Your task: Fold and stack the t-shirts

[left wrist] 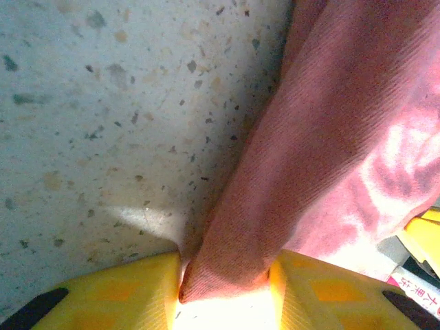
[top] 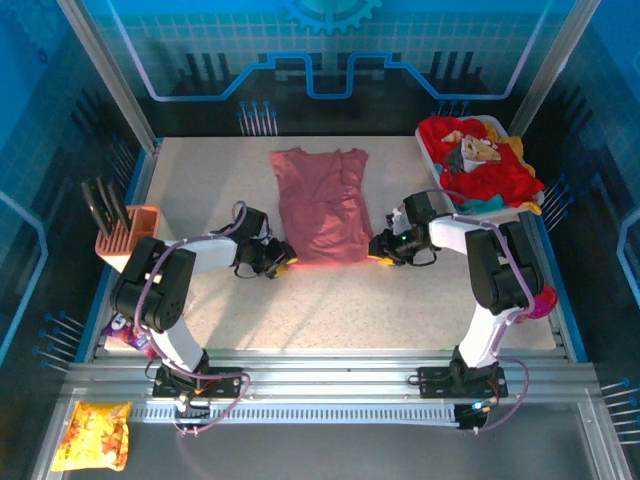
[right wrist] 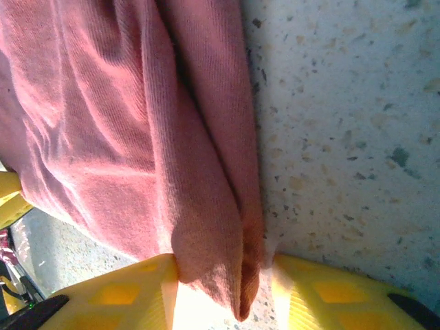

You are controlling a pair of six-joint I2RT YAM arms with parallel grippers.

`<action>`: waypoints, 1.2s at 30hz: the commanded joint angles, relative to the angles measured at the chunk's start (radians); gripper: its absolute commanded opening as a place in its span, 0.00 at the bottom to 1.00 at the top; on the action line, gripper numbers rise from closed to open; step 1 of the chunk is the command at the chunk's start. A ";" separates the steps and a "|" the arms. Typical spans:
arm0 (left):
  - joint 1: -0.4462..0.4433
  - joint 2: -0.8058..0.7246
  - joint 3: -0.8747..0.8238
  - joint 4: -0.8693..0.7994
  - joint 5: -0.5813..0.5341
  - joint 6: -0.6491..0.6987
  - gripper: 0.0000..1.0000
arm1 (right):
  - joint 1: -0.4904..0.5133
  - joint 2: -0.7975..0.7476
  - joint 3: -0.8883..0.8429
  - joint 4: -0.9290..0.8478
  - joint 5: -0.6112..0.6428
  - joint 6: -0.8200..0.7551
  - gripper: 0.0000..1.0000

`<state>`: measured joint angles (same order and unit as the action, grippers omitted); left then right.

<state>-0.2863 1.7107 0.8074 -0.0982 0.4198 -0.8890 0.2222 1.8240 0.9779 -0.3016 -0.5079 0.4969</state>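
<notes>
You are looking at a pale speckled table (top: 300,310) carrying a pink t-shirt (top: 320,205), which is lying flat and stretching away from the left gripper (top: 283,258) and right gripper (top: 378,250), its near corners sitting between their fingers. A white tray (top: 434,168) is resting beyond the right gripper on its outer side, and an orange rack (top: 125,240) is standing well outside the left gripper.

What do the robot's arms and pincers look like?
The left arm and right arm are chunky black-and-white segments with pale cables looping along them. The left pincer and right pincer have flat yellow fingers with ribbed tips.
</notes>
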 commanded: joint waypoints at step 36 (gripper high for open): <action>-0.038 0.008 0.073 0.037 -0.075 0.033 0.00 | 0.052 -0.038 0.045 -0.051 0.012 -0.010 0.03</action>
<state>-0.3267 1.7844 0.8680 0.0044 0.3798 -0.8841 0.2722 1.8477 1.0229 -0.3019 -0.5049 0.4965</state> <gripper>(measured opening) 0.049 0.090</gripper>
